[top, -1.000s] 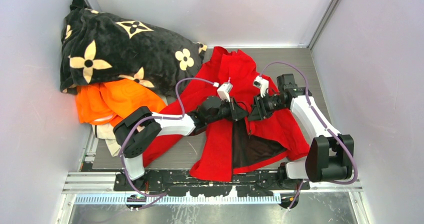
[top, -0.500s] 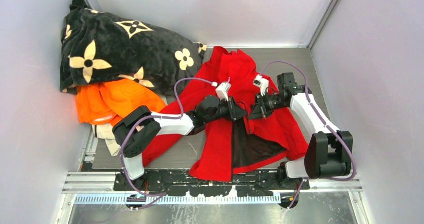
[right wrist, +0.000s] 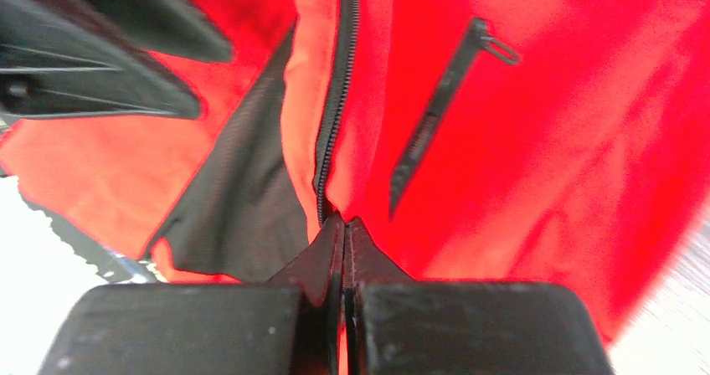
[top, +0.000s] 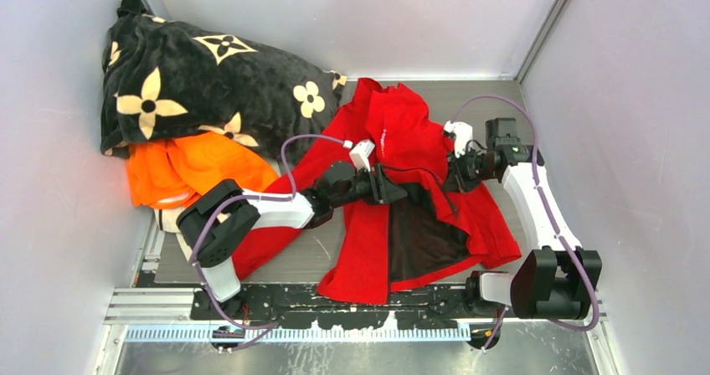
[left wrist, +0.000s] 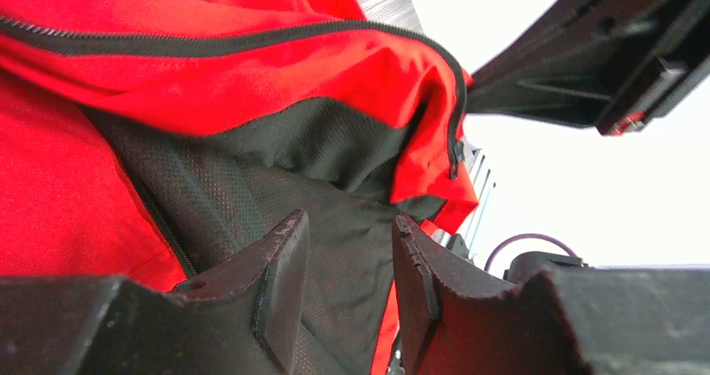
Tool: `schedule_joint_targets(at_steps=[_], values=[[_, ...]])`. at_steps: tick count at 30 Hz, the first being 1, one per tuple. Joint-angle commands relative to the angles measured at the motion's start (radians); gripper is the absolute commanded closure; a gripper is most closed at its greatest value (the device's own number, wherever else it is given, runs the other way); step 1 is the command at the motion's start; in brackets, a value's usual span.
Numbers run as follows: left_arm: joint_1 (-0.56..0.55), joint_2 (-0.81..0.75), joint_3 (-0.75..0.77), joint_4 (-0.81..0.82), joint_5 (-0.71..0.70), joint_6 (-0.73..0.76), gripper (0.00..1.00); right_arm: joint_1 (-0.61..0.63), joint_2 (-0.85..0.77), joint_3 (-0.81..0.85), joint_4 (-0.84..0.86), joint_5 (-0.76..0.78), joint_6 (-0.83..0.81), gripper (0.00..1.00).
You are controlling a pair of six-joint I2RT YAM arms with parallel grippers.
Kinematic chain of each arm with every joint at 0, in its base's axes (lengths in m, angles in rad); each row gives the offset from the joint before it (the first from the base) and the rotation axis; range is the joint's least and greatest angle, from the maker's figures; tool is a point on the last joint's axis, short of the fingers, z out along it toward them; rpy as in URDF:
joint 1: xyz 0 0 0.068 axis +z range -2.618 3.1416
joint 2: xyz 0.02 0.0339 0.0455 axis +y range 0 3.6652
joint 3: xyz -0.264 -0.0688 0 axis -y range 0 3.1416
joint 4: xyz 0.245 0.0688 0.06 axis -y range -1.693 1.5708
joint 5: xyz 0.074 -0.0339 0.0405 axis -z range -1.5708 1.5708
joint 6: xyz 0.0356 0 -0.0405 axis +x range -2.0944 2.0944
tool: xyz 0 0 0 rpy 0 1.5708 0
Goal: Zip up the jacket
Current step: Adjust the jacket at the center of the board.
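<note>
Shifted rightward since earlier: right gripper (right wrist: 343, 223), clamped on zip edge (right wrist: 331, 141) of bright red thin jacket (top: 365, 243) spread on grey table (top: 295, 263); left gripper (left wrist: 347, 228) parted over dark mesh lining (left wrist: 335, 151). White chest logo (top: 383, 137) unreadable.

You're looking at a grey ribbed table (top: 297, 266) boxed in by plain white walls: back wall (top: 360, 23), left wall (top: 50, 241), right wall (top: 636, 141). Metal posts (top: 548, 23) rise at both far corners. The light is soft and even. A black flowered blanket (top: 192, 82) is heaped at the far left corner, with orange cloth (top: 192, 170) just nearer. A black rail (top: 335, 304) runs along the near edge, then shiny metal floor (top: 335, 358).
</note>
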Motion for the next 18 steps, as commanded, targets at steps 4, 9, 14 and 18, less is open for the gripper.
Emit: schedule_joint_targets(at_steps=[4, 9, 14, 18], values=[[0.011, -0.115, -0.033, 0.047, 0.052, 0.064, 0.58, -0.113, -0.024, 0.169, -0.053, 0.119, -0.121, 0.99], [0.016, -0.143, -0.054, 0.039, 0.057, 0.076, 0.58, -0.194, -0.017, 0.297, -0.037, 0.226, -0.173, 0.99], [0.026, -0.161, -0.071, 0.038, 0.076, 0.076, 0.58, -0.292, 0.062, 0.43, -0.002, 0.316, -0.217, 0.99], [0.03, -0.179, -0.09, 0.041, 0.078, 0.081, 0.58, -0.318, 0.081, 0.419, 0.053, 0.396, -0.244, 0.99]])
